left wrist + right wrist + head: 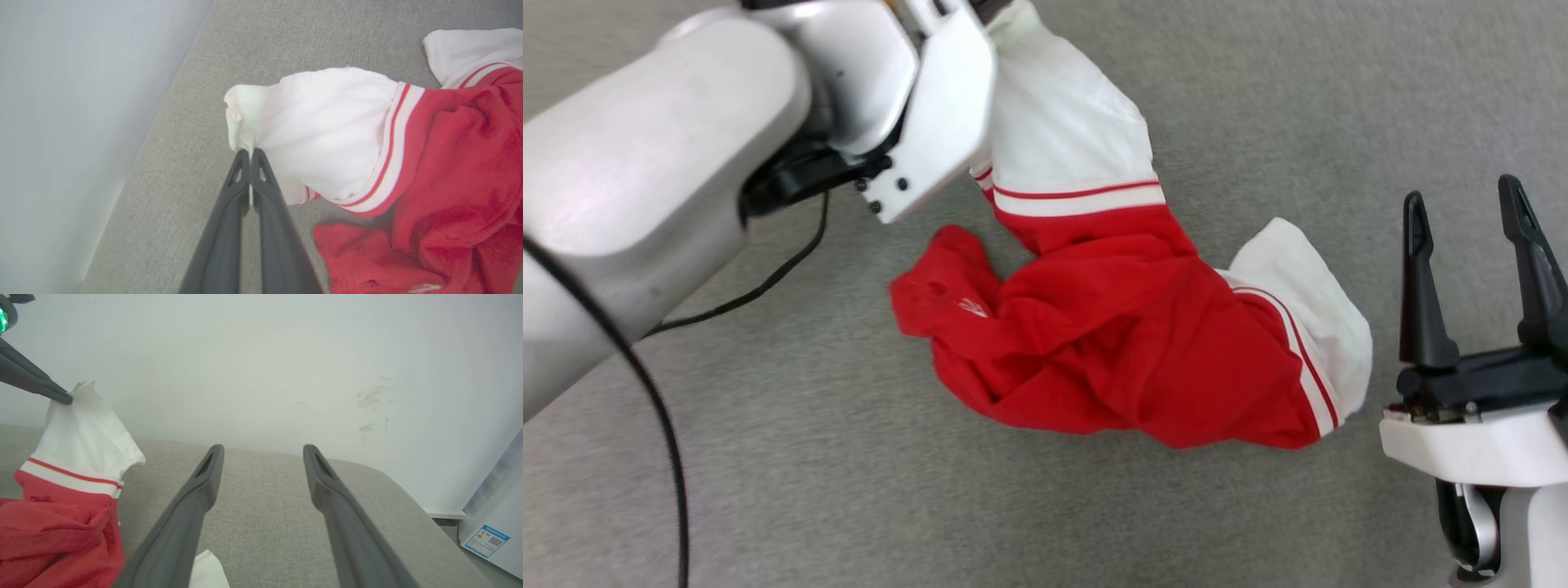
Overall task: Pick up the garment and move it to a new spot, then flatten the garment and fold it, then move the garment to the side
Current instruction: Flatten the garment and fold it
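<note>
**Desk:** Where's the shirt (1127,343)?

**Me:** I see it crumpled on the grey fabric (1258,98), red body lying down, one white sleeve (327,130) held up.

**Desk:** And the left claw (249,153)?

**Me:** Pressed together, pinching that sleeve's edge.

**Desk:** The right claw (1462,192)?

**Me:** Spread wide and holding nothing, near the other sleeve (1307,286).
</note>
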